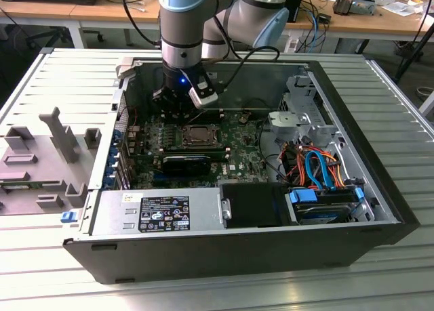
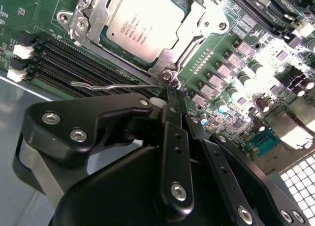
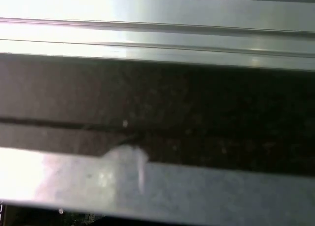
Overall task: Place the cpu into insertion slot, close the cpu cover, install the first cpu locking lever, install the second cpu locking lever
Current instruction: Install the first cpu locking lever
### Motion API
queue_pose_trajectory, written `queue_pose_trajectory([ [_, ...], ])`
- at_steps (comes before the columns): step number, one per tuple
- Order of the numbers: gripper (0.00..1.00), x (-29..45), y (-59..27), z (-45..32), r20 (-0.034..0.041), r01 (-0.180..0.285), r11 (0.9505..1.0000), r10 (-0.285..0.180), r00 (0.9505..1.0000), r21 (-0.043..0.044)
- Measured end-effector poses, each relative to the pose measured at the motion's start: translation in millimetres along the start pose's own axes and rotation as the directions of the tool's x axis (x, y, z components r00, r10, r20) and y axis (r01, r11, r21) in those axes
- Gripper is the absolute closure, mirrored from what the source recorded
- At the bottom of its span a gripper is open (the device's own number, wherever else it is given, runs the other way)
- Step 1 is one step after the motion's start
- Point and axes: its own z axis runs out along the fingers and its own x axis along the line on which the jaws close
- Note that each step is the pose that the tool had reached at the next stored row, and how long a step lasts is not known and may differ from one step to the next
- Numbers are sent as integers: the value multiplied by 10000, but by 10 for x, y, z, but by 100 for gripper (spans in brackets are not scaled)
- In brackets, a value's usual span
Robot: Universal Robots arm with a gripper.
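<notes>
Overall: a slatted aluminium surface (image 1: 41,80) carries an open black computer case (image 1: 203,253), and the grey-and-blue robot arm (image 1: 182,26) reaches down into it.
Board: a green motherboard (image 1: 237,138) lies flat on the case floor. The long black memory slots (image 2: 64,63) run just beside the socket.
Pincer: the black pincer (image 2: 169,99) hangs low over the board at the socket's edge. Its tips look pressed together, with no gap visible between them.
Slot: the square insertion slot with its silver metal rim (image 2: 81,16) sits near the board's middle.
Cover: the thin silver frame-shaped cpu cover (image 2: 197,24) lies down over the slot, its cut-out showing the chip.
Chip: the flat square cpu with the dull silver-grey top (image 2: 142,21) is seated in the slot, under the cover.
Lever: a thin bent steel wire lever (image 2: 113,86) runs along the socket's memory-slot side and ends right at the pincer tips. I cannot tell whether the wire is pinched or only touched.
Step in hand: judged to be a locking lever, since chip and cover are already down.
Doing it well: push slowly and evenly along the wire's own swing, stay clear of the memory slots, and watch that the wire does not slip off the tips.
</notes>
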Motion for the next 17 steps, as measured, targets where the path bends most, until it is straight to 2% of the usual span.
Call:
queue_pose_trajectory([
  [17,89,-2,-2,48,-1,0,10000,0,10000,2],
])
